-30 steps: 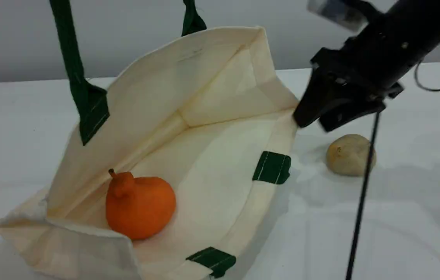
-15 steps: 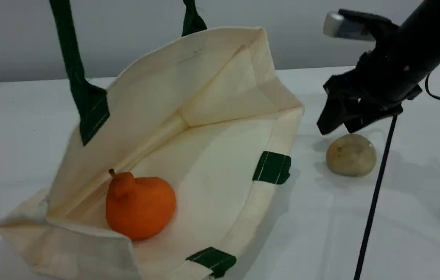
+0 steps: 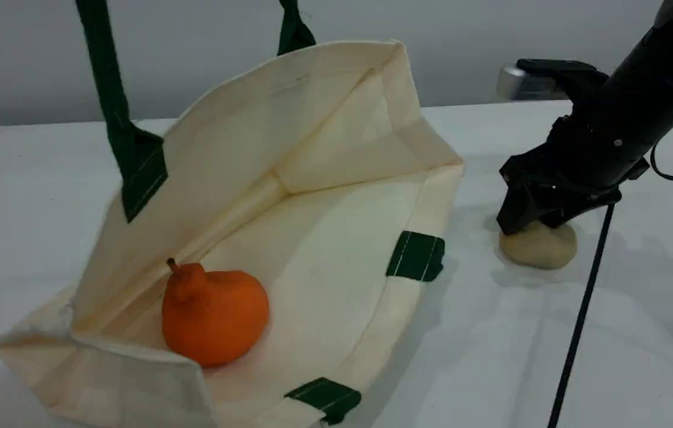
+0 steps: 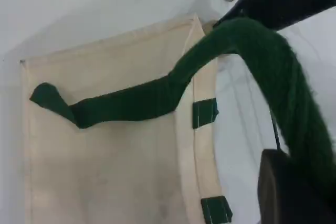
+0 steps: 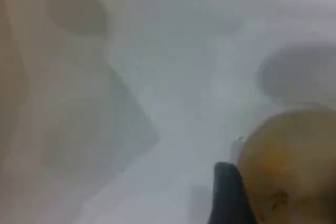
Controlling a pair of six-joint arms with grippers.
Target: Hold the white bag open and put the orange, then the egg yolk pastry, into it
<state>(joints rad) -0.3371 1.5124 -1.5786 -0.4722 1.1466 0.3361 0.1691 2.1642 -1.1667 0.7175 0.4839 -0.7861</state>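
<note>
White bag (image 3: 289, 119) fills the left and centre of the scene view, lying on the counter (image 3: 479, 356) w/ its mouth gaping toward the lower right. Its upper wall is pulled up by the green handle (image 3: 109, 89), which runs taut out of the top edge. Left fingers (image 4: 294, 192) show at the lower right of the left wrist view, pressed together on that handle; the strap arcs up over them. Orange (image 3: 214, 315) sits inside the bag, lower left, neck pointing up-left. Egg yolk pastry (image 3: 541, 249) is on the counter at right of frame, outside the bag, near its rim but apart. Right fingers (image 3: 518, 217) are spread, down over the pastry's top. In the right wrist view one tip sits just beside the pastry's left side; can't tell if it touches. Black cable (image 3: 580, 321) hangs from the right arm to the bottom edge.
</note>
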